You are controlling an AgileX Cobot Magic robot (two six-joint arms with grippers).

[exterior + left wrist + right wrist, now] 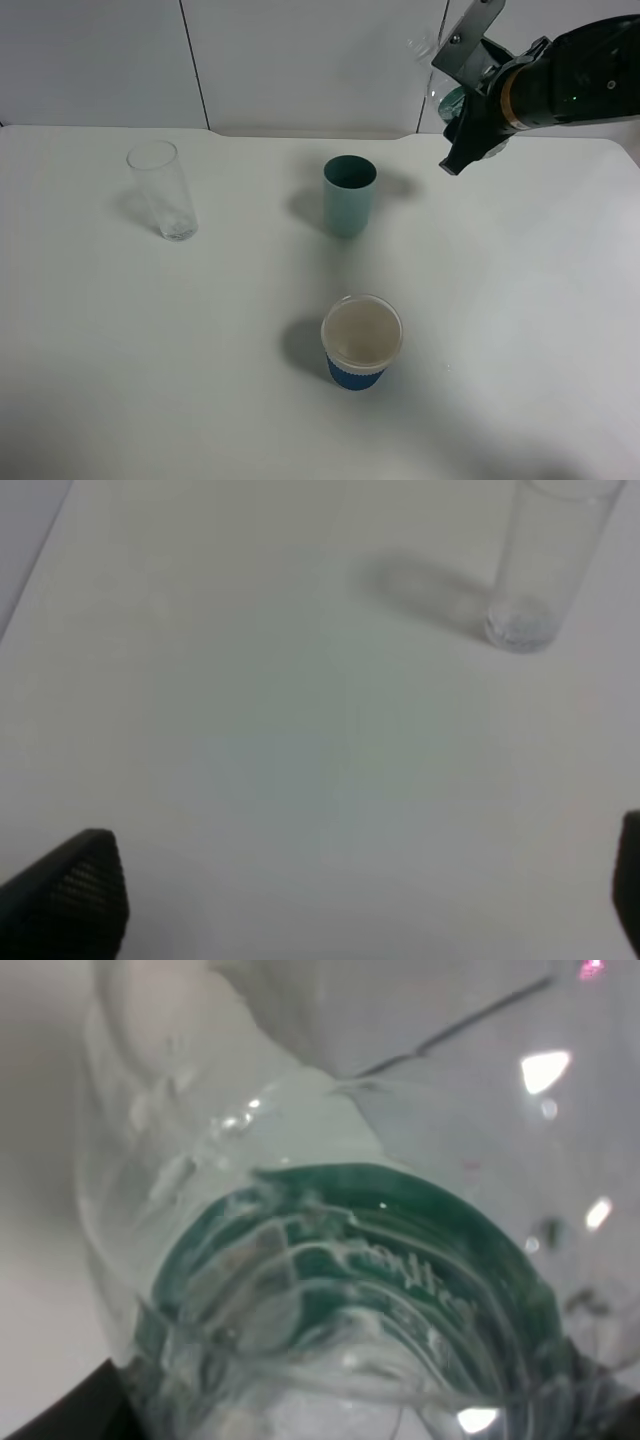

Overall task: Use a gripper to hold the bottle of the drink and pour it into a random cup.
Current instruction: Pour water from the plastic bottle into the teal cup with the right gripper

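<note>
My right gripper [468, 125] is at the far right, raised high above the table, and is shut on the bottle [447, 97]. The bottle fills the right wrist view [340, 1280]: clear plastic with a dark green label, held between dark fingers [60, 1415]. The teal-green cup [349, 194] stands upright on the white table [520, 300], to the left of and below the bottle, apart from it. My left gripper [350, 900] shows only in the left wrist view, open and empty over bare table.
A tall clear glass [163, 190] stands at the back left and also shows in the left wrist view [540, 565]. A white paper cup with a blue sleeve [361, 342] stands in front of the teal cup.
</note>
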